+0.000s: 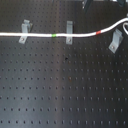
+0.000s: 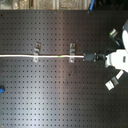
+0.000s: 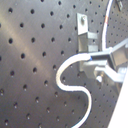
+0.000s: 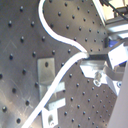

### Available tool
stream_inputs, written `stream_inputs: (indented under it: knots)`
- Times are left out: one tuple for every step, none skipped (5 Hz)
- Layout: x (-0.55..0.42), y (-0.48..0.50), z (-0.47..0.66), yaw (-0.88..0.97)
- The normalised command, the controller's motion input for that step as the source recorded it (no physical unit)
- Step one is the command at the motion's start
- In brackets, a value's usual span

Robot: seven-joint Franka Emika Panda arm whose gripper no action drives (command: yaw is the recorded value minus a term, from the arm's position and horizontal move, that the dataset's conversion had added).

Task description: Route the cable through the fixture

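the cable (image 1: pixel 40 35) runs straight across the perforated board (image 1: pixel 60 90), passing over two metal clips (image 1: pixel 69 31), green band (image 1: pixel 53 36) between them. in both wrist views the gripper (image 4: pixel 87 64) is clamped on it.

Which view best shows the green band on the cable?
The first exterior view: the green band stands out on the cable between two clips. The second exterior view shows it only as a faint speck. Neither wrist view shows it.
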Motion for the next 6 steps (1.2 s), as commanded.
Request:
stream_inputs:
  knots:
    - [0.001,0.0,-0.02,-0.39]
    - [-0.056,0.001,0.0,-0.62]
    - [-0.026,-0.002,0.0,-0.62]
    - [-0.017,-0.003,0.0,-0.61]
    - [-0.009,0.031,0.0,-0.58]
    - [0.081,0.27,0.0,-0.25]
